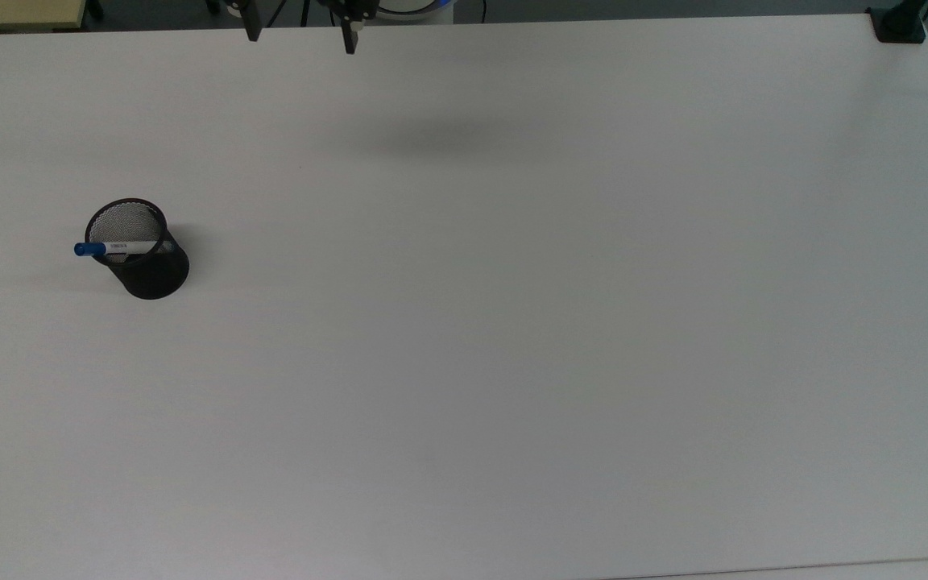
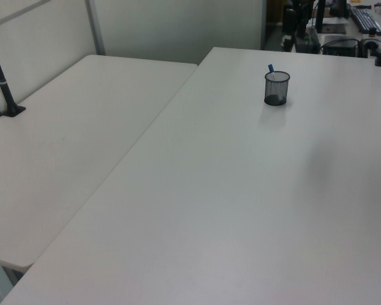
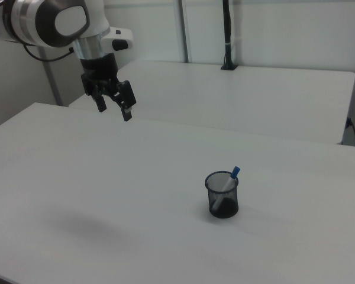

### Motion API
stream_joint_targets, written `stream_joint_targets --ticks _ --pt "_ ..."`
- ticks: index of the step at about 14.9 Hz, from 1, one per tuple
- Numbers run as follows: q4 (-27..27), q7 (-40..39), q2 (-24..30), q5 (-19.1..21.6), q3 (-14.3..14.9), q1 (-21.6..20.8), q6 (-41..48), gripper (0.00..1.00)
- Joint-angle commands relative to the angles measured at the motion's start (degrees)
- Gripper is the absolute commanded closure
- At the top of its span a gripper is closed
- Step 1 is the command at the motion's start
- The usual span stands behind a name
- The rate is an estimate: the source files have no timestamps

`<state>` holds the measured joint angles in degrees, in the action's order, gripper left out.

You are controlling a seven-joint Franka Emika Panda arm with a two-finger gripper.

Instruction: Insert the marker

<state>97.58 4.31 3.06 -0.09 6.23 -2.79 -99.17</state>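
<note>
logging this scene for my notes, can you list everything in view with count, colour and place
marker: 1, white barrel with blue cap, standing tilted in the mesh cup, cap end sticking out above the rim
mesh cup: 1, black, upright on the near table, at the top view's left
near table: 1, white, carries the cup
second table: 1, white, behind the near table in the right view
post: 1, black, clamped at the second table's far edge
claw: 1, black, open, hanging in the air above the near table, apart from the cup
</note>
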Motion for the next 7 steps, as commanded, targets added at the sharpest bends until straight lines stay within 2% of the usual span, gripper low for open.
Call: stream_joint_targets --ticks 1,7 --pt "-0.5 -0.4 -1.3 -0.1 1.5 -1.4 -2.8 0.00" --pt "-0.6 -0.6 -1.4 -0.2 1.5 -1.2 -4.4 0.00"
